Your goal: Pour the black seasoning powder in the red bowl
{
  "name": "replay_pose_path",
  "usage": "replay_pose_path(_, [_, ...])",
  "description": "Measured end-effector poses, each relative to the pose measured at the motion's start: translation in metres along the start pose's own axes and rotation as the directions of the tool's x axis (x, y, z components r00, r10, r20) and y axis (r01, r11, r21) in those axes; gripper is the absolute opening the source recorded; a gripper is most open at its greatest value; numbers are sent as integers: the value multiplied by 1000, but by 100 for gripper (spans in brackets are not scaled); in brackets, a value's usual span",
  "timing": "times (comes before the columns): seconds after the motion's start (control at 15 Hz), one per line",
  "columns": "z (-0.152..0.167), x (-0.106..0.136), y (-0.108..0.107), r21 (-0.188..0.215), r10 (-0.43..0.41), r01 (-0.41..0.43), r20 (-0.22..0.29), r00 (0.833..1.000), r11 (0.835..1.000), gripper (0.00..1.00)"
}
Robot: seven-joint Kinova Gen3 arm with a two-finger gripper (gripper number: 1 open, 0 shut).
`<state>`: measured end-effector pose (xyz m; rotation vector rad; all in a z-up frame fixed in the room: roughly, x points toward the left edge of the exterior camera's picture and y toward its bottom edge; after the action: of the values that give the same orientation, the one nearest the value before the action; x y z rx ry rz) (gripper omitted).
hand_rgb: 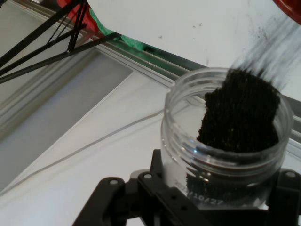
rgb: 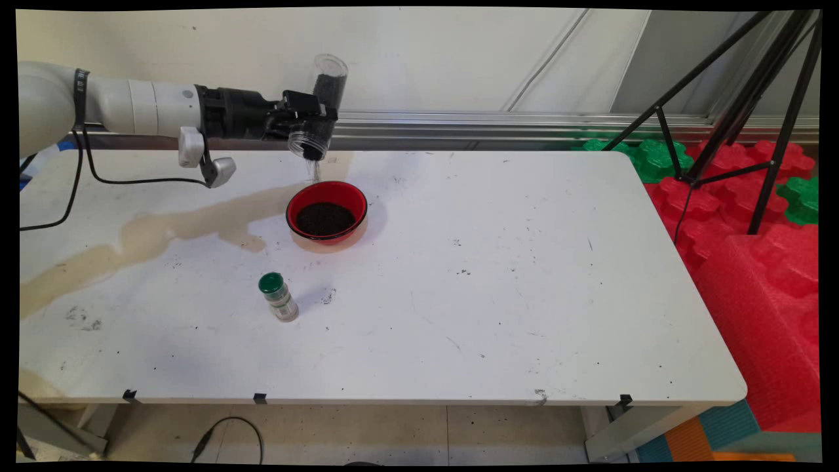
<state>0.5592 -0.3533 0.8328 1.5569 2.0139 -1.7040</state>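
Hand view gives me the gripper [hand_rgb: 211, 207] clenched around a clear threaded plastic jar [hand_rgb: 225, 146], tipped mouth-down, dark granules [hand_rgb: 242, 113] streaming past my fingers toward the red bowl [rgb: 326, 211] below.

Lighting: bright, even, soft. Faint shadows beside bowl [rgb: 326, 211] and bottle [rgb: 278, 297], toward 3 o'clock. Hand view: grains [hand_rgb: 263, 56] streaked by motion blur; jar [hand_rgb: 225, 146] rim glints.

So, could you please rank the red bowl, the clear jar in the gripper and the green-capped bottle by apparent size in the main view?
1. red bowl
2. clear jar, held tilted in the gripper
3. green-capped bottle
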Motion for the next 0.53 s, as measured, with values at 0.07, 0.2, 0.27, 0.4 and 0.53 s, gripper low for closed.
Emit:
replay_pose_path(0.07, [0,0,0,1,6,-6,0,1000,1000,0])
replay_pose_path(0.2, [-1,0,0,1,15,-15,0,1000,1000,0])
replay_pose_path(0.27, [-2,0,-1,2,20,-20,0,1000,1000,0])
replay_pose_path(0.4, [-2,0,-1,2,30,-30,0,1000,1000,0])
replay_pose_path(0.53, [-2,0,-1,3,41,-41,-1,999,999,0])
